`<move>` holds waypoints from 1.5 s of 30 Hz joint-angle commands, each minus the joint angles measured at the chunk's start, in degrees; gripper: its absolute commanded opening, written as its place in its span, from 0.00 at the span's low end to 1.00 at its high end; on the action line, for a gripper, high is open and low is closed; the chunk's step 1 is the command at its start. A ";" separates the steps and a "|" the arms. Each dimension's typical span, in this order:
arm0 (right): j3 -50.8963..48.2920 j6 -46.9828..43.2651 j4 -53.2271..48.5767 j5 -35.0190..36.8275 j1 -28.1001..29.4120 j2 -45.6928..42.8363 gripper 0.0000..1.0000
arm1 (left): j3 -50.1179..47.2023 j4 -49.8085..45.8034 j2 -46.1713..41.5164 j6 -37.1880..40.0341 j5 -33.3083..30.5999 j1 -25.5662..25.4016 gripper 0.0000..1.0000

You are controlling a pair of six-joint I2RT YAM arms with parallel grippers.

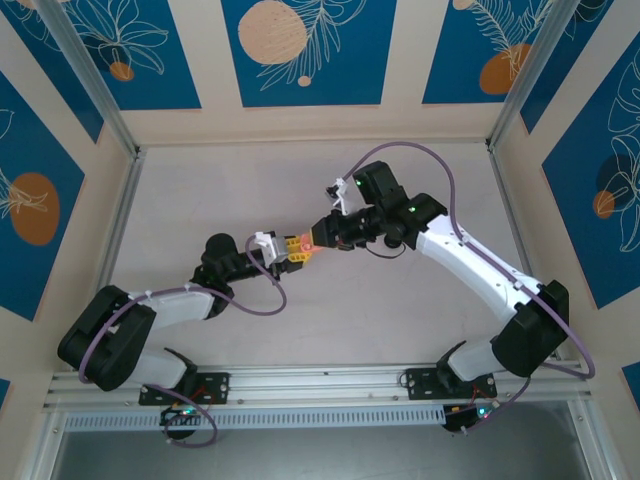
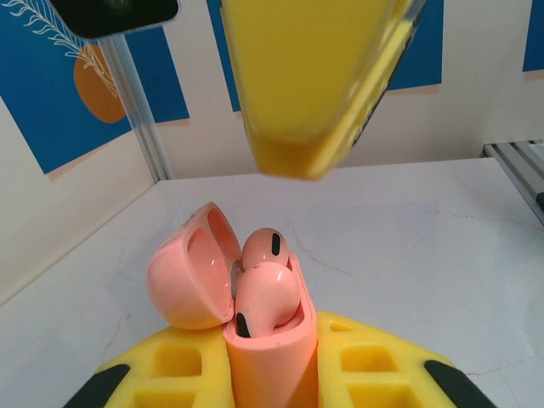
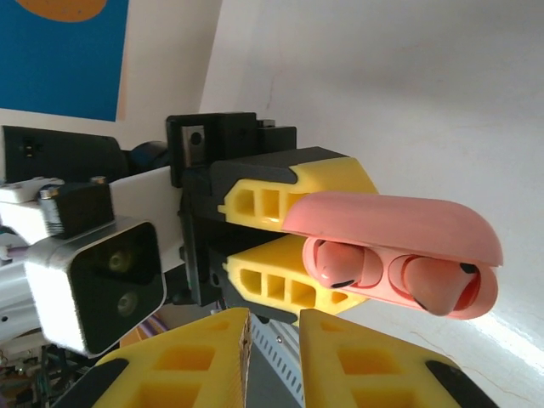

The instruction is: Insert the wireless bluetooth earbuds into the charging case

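My left tool [image 1: 288, 250]: clamped on the charging case [image 2: 272, 361], with a yellow finger on each side of its lower body.
Charging case: held in that tool over the middle of the worktop [image 1: 400, 330], its open mouth turned towards my other tool.
Lid [image 2: 191, 280]: swung open on its hinge, to the left in the left wrist view.
Near earbud [image 2: 267, 296]: sits in its well, its rounded head standing proud of the rim.
Far earbud [image 2: 265, 248]: in the well just behind, slightly apart from the near one.
My right tool [image 3: 274, 327]: fingers drawn almost together with only a slim gap, gripping nothing. It hangs just beyond the case's mouth, close to the earbuds but apart from them.
Worktop: pale and faintly veined, running on past both tools.
Back wall [image 1: 210, 60]: cream with blue panels.
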 commanded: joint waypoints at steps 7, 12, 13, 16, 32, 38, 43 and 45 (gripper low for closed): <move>2.04 -1.63 -3.02 1.55 1.21 2.53 0.22 | 0.80 0.46 -1.16 0.26 0.58 -0.95 0.15; 1.84 -1.63 -2.30 1.90 1.32 3.43 0.19 | 0.80 0.37 -1.28 0.12 0.58 -0.95 0.15; 1.80 -1.71 -2.14 1.91 1.39 3.58 0.18 | 0.80 0.24 -1.30 0.10 0.58 -0.94 0.15; 1.71 -1.80 -1.99 2.13 1.41 4.15 0.17 | 0.78 0.08 -1.50 0.13 0.58 -0.92 0.15; -0.50 -4.92 -1.48 2.68 1.41 -0.26 0.20 | 1.00 -0.87 -1.85 -0.23 0.75 -1.03 0.15; -4.07 -13.66 1.96 6.11 0.74 -9.05 0.36 | 1.71 -0.61 -1.34 -2.26 2.55 -1.03 0.15; -8.39 -28.44 4.25 4.26 -2.49 -14.59 0.49 | 2.77 1.51 0.02 -6.02 6.01 -1.06 0.15; -10.09 -32.68 6.58 -1.41 -6.29 -15.92 0.52 | 3.24 2.38 0.58 -7.49 7.58 -1.02 0.15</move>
